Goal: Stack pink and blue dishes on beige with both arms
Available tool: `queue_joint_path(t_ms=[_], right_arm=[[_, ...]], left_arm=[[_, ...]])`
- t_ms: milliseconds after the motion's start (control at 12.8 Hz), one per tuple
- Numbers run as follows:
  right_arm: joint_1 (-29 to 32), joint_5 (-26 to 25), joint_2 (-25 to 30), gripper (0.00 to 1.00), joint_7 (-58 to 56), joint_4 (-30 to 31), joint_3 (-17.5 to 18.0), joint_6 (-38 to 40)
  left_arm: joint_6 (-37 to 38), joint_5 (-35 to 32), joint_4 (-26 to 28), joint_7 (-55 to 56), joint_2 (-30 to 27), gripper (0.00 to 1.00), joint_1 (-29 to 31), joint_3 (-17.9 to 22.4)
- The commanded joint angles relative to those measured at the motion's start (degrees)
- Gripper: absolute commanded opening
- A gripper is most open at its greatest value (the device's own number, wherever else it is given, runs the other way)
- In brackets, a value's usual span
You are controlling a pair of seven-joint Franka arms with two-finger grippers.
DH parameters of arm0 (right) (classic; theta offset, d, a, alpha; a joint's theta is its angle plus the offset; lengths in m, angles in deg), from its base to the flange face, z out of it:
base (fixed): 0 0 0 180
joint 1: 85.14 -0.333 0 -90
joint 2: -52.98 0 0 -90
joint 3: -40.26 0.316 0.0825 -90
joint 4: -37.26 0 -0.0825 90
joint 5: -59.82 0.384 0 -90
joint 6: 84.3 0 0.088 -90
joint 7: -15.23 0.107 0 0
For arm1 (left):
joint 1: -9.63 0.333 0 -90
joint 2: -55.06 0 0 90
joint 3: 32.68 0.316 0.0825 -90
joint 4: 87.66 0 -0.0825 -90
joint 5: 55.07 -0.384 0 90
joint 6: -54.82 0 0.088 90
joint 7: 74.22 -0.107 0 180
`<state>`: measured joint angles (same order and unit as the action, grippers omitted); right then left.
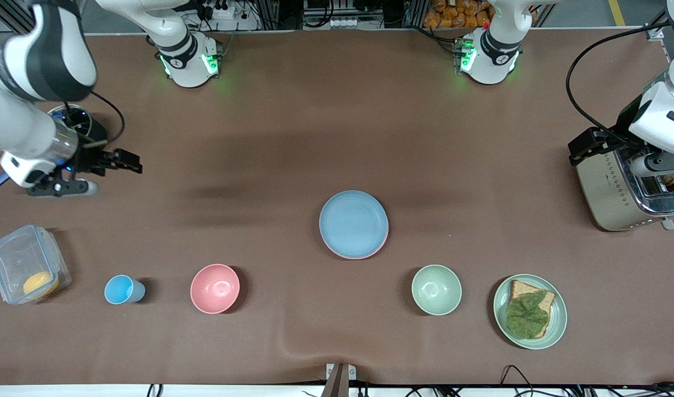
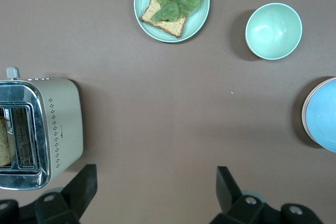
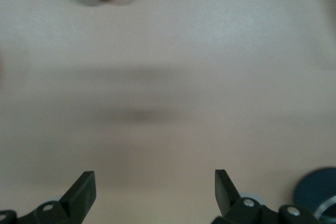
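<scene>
Right gripper up over bare table at the right arm's end, fingers spread wide, nothing between them, touching nothing. Below and toward the front camera from it: clear lidded container with something yellow-orange inside, small blue cup, deep pink bowl; cup edge and bowl edge also caught in the right wrist view, well clear of the fingers. Dark round object just beside the right wrist, partly hidden by the arm. Left gripper up at the left arm's end, over the table edge of the toaster, fingers parted wide, empty, no contact seen. Toaster just beside the left gripper; a slice of bread in its slot in the left wrist view. Blue plate on top of a stack at mid-table, well apart from both grippers, roughly between them; pink plate showing as a thin rim under it. Third, paler rim under those visible in the left wrist view; beige plate at the bottom, barely showing. Pale green bowl and pale green plate with bread and lettuce toward the left gripper's side of the stack, nearer the front camera.
</scene>
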<state>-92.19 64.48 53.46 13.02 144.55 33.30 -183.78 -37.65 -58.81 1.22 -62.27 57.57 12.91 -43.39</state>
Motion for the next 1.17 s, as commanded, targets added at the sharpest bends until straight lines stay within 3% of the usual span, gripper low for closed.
queue_joint_path(t_ms=[0,234,390,468,1092], right_arm=[[1.34,-1.15,-0.65,1.00,0.63,-9.18,0.28,7.00],[3.88,-0.19,-0.13,1.00,0.19,-13.51,1.76,11.58],[10.79,-0.62,0.57,1.00,0.45,-14.04,9.46,12.73],[11.79,-0.97,0.92,1.00,0.89,-14.04,10.90,12.82],[11.71,-3.08,0.84,1.00,0.37,-15.80,11.00,12.82]], left_arm=[[0.54,0.93,0.25,-0.96,-0.76,1.00,0.23,-0.01],[0.54,0.93,0.42,-1.05,-0.76,1.00,0.15,-0.01],[0.54,0.93,0.34,-0.96,-0.76,1.00,0.06,-0.01],[0.54,0.93,0.25,-0.96,-0.76,1.00,-0.03,-0.01],[0.71,3.39,-1.86,-0.96,-0.67,1.00,-0.03,-0.10]])
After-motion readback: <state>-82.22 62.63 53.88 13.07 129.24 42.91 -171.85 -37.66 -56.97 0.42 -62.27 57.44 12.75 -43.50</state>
